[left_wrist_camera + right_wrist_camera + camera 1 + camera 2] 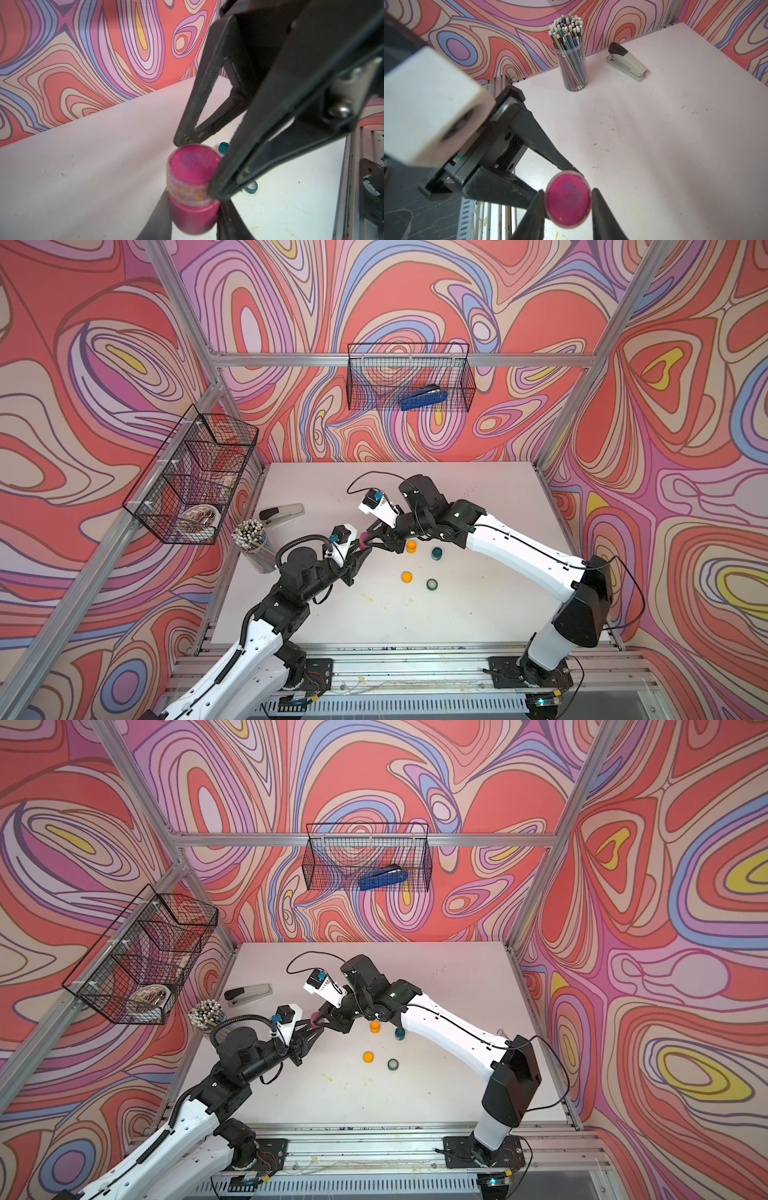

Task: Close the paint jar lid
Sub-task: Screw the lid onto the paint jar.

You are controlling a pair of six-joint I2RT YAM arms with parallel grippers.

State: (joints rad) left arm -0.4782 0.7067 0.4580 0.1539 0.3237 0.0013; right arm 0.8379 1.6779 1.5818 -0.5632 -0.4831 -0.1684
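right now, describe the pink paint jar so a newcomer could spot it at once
Over the white table, look where the two arms meet. The pink paint jar is there, the left arm's fingers on its body and the right arm's fingers on its lid. It is the only pink, gripped jar; the orange jar and teal jar stand alone nearby.

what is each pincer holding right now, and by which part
The left pincer grips the pink paint jar by its lower body; the right pincer clamps the lid by its rim, atop the jar.
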